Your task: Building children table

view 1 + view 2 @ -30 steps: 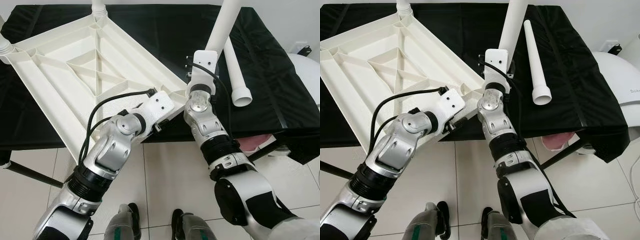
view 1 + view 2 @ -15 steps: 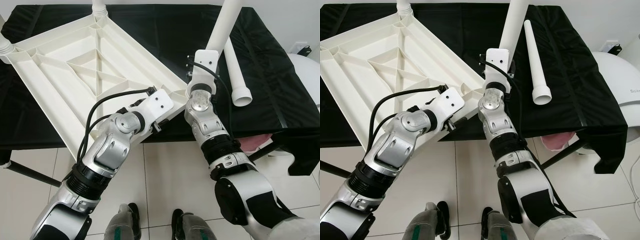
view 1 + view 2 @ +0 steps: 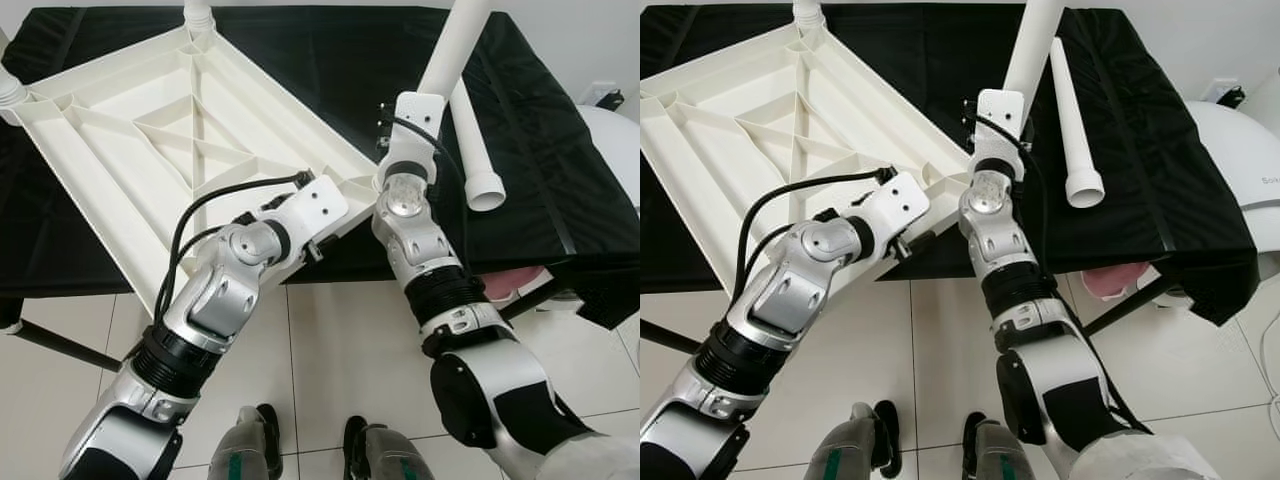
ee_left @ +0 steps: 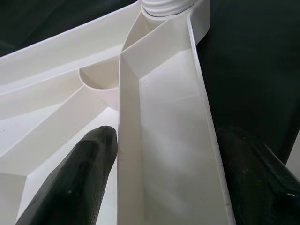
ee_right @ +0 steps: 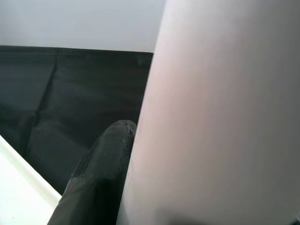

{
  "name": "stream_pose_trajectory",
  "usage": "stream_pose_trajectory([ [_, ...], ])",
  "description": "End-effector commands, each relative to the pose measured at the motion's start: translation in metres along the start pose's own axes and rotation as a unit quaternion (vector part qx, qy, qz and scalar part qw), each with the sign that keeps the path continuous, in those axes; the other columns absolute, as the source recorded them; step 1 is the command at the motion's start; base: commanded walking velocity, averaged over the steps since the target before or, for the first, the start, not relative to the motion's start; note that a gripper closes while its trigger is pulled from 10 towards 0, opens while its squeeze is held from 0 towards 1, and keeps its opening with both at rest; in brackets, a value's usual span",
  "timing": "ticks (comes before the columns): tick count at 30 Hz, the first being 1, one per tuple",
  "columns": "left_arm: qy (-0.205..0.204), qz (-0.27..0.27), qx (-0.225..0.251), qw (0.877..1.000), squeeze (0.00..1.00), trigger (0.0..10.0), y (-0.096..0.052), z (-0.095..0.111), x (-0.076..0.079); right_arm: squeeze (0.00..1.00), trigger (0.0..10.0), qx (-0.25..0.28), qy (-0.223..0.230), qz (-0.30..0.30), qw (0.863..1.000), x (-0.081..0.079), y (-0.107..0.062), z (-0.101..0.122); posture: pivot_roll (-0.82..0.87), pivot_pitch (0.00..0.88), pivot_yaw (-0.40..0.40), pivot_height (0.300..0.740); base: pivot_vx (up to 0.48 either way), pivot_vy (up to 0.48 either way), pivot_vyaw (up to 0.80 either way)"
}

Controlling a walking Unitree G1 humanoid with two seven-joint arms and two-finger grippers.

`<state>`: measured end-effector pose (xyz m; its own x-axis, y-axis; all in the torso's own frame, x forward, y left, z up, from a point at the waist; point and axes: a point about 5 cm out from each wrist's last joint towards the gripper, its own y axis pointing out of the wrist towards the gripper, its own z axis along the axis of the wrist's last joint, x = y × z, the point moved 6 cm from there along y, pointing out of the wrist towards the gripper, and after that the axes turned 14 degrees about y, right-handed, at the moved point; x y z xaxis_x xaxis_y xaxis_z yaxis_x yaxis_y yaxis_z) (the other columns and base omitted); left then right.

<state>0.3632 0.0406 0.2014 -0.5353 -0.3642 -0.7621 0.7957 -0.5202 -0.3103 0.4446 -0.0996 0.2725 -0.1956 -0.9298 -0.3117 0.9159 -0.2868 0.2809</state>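
Observation:
An upside-down white plastic table top [image 3: 150,110] with ribs lies on a black-covered table. White legs stand in its far corner [image 3: 197,12] and left corner [image 3: 8,92]. My left gripper [image 4: 166,140] is shut on the top's near right rim, one finger [image 4: 79,178] inside the ribs and the other outside the edge. My right gripper [image 3: 428,95] is shut on a white leg [image 3: 455,40], holding it tilted over the top's right corner. One finger [image 5: 105,168] presses the leg [image 5: 220,117]. Another loose leg [image 3: 470,140] lies on the cloth to the right.
The black cloth [image 3: 560,200] hangs over the table's front and right edges. A white rounded object [image 3: 615,140] stands at the far right, and something pink [image 3: 510,285] sits under the table. Tiled floor [image 3: 330,350] and my feet are below.
My right gripper has shifted slightly up and to the right with the leg in it. The left gripper keeps its hold on the rim.

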Motion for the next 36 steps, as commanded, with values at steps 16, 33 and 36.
stream_pose_trajectory([
  [16,-0.008,0.050,-0.055,0.997,0.00,10.0,-0.005,-0.027,-0.019,0.00,10.0,0.037,0.000,-0.009,0.999,0.010,0.010,0.027,-0.07,0.185,-0.027,0.740,0.000,0.000,0.00],
  [33,-0.011,0.050,-0.055,0.997,0.00,10.0,-0.005,-0.026,-0.018,0.00,10.0,-0.026,-0.033,-0.026,0.999,0.015,-0.003,-0.023,-0.06,0.194,-0.024,0.740,0.000,0.000,0.00],
  [36,-0.011,0.050,-0.056,0.997,0.00,10.0,-0.006,-0.027,-0.018,0.00,10.0,-0.028,-0.030,-0.021,0.999,0.012,-0.004,-0.024,-0.06,0.194,-0.024,0.740,0.000,0.000,0.00],
])
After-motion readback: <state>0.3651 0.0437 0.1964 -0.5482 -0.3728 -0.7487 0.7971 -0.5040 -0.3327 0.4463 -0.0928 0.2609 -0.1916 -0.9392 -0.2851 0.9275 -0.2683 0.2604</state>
